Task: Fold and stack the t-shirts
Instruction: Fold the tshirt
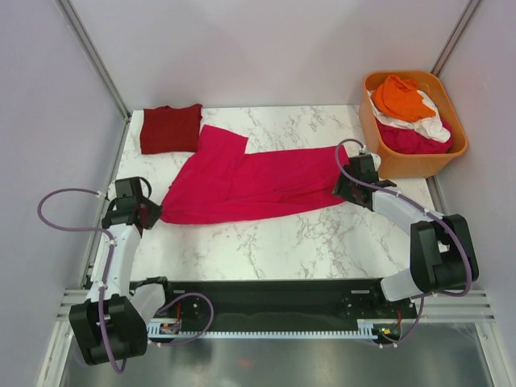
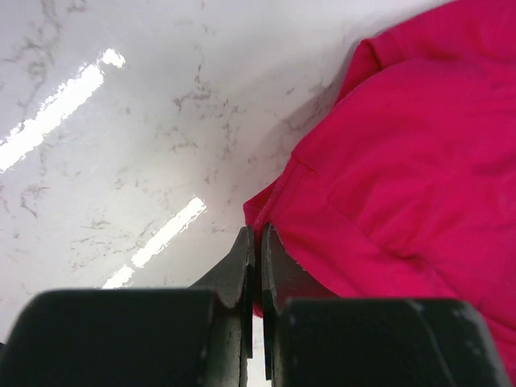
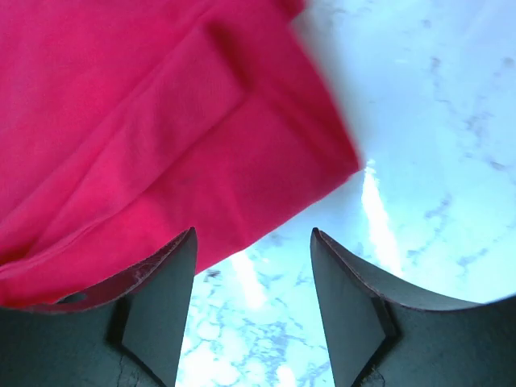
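Left gripper [image 2: 256,242] pinches a corner of the magenta shirt [image 2: 403,161], fingers pressed together. Right gripper [image 3: 252,234] stands spread at the opposite end, one finger over the hem. The shirt lies between them on a marble table [image 1: 282,242]. Beyond the left gripper lies a folded maroon shirt [image 1: 170,127]; beside the right, an orange tub [image 1: 419,167] holds a heap of shirts [image 1: 407,105].

Bright, even overhead light; white glare streaks the tabletop [image 2: 56,113] in both wrist views, magenta t-shirt [image 3: 161,121] edge slightly blurred.
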